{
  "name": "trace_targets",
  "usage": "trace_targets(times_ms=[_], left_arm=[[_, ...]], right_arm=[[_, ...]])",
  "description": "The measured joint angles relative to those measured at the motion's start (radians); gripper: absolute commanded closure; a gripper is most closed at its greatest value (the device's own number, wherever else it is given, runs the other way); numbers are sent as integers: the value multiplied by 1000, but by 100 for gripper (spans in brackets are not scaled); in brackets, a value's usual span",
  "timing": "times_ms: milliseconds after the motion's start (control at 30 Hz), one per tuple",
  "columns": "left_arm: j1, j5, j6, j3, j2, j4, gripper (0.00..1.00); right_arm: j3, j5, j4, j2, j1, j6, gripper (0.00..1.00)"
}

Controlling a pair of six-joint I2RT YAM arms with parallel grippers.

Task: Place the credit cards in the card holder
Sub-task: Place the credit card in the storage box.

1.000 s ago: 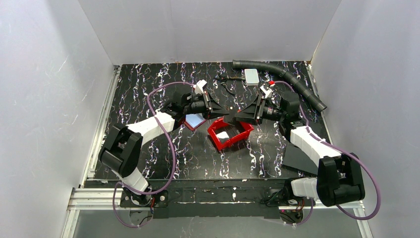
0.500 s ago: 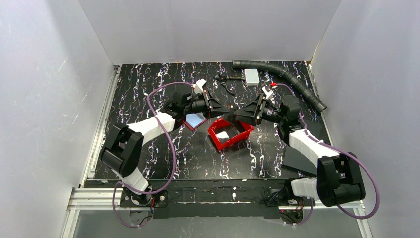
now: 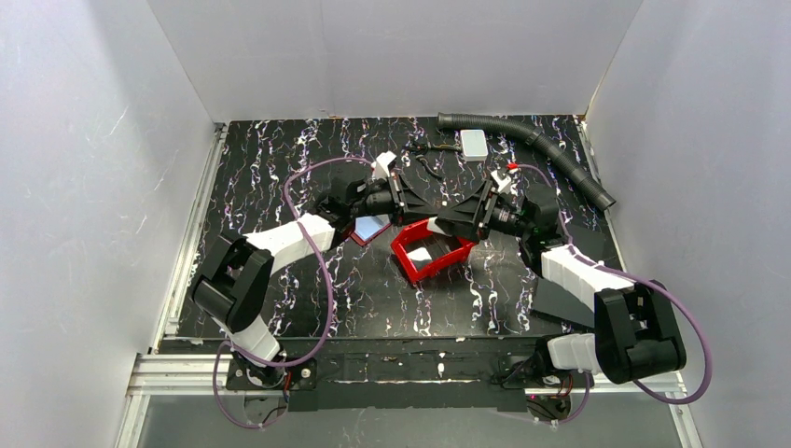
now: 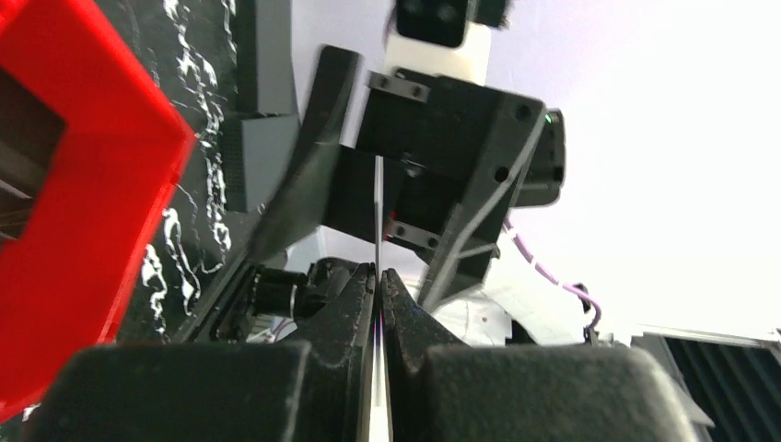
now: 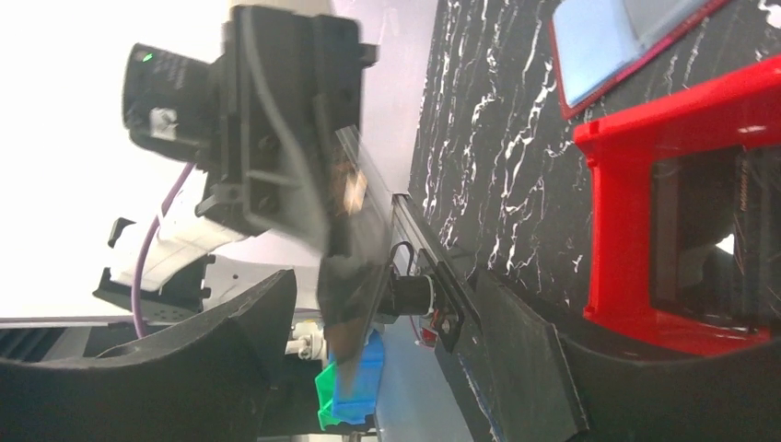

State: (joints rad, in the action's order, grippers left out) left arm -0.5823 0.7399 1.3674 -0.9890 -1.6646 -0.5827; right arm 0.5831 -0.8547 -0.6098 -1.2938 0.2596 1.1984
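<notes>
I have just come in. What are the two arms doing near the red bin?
The left gripper is shut on a credit card, held edge-on in the air over the far edge of the red bin. The right gripper faces it with its jaws open, one on each side of the card, not gripping it. This looks like a handover between the arms. The card holder lies open beside the bin; this card is not yet in it.

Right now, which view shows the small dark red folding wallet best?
Right wrist: the wallet lies open, large, top cropped. Top external shows it tiny beside the red plastic bin. Left wrist misses it.
</notes>
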Motion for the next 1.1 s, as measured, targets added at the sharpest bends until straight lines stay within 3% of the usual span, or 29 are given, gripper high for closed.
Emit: trace_targets(times_ms=[367, 733, 1100], left_arm=[[-15, 39, 45, 1, 0, -76, 100], [46, 75, 120, 20, 0, -160, 100], [39, 93, 164, 35, 0, -217, 100]], right_arm=[[-64, 5, -105, 35, -46, 91, 21], [-94, -39, -303, 18, -135, 220, 57], [-35, -72, -501, -95, -140, 356, 65]])
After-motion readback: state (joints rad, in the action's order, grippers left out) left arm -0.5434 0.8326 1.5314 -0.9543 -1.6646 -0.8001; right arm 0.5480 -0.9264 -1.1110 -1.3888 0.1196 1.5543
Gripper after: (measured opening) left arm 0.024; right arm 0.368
